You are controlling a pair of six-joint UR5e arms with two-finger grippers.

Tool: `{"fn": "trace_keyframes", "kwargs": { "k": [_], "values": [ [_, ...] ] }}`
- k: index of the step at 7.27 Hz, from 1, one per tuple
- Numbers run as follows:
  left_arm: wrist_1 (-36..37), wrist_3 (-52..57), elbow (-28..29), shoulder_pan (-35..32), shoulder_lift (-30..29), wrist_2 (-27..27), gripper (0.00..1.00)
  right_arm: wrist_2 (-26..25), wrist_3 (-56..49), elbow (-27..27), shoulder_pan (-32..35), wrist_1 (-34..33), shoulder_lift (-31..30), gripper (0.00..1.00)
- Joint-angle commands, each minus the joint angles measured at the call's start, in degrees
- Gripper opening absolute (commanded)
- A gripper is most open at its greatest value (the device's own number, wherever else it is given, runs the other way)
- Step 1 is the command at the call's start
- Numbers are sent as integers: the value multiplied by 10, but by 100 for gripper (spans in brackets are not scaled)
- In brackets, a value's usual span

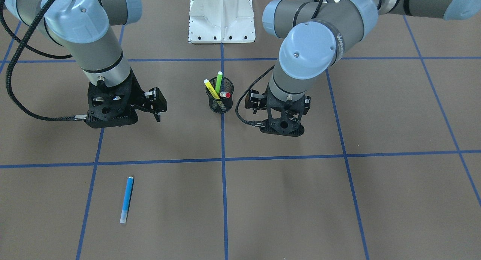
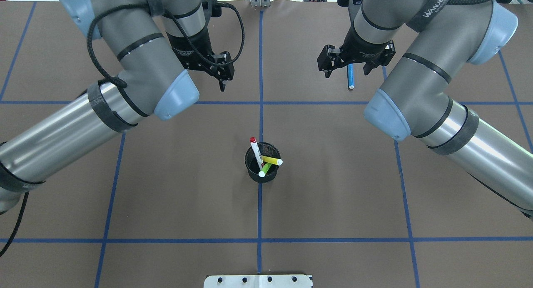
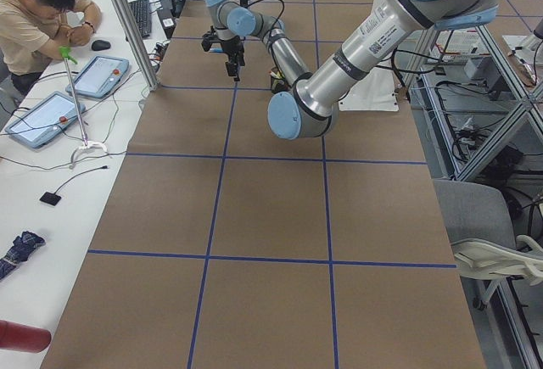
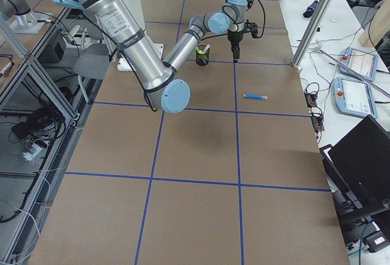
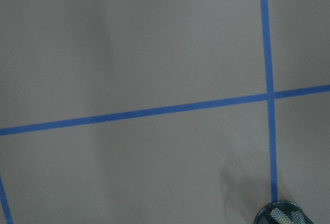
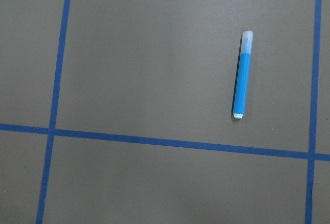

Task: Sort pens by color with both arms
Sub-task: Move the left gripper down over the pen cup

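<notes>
A black mesh cup [image 1: 221,102] stands at the table's middle and holds three pens: a yellow [image 1: 211,89], a green [image 1: 218,81] and a white one with a red cap [image 1: 224,95]. The overhead view shows them too: white [image 2: 255,148], yellow [image 2: 272,160], green [image 2: 265,169]. A blue pen [image 1: 127,200] lies flat on the table, apart from the cup; it also shows in the right wrist view [image 6: 241,74]. My right gripper [image 2: 347,71] hangs open and empty above the table near the blue pen [image 2: 350,78]. My left gripper [image 2: 222,82] looks open and empty, beyond the cup.
Blue tape lines divide the brown table [image 1: 285,200] into squares. The white mounting base [image 1: 221,17] sits at the robot's edge. The cup's rim [image 5: 281,214] shows in the left wrist view's bottom corner. An operator [image 3: 42,13] sits at a side desk.
</notes>
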Motion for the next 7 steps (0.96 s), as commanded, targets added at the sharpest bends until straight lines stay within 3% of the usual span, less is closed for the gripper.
{"fn": "trace_keyframes", "kwargs": {
  "k": [1,4,7],
  "values": [
    [1,-27,0,45,-2,6,98,0,0,0,0,0,-4,99],
    [-3,-106,-1,63,-23,6,96,0,1,0,0,0,-4,99],
    [-35,-180,-2,101,-21,60,84,-1,1,-1,0,0,-5,99]
  ]
}}
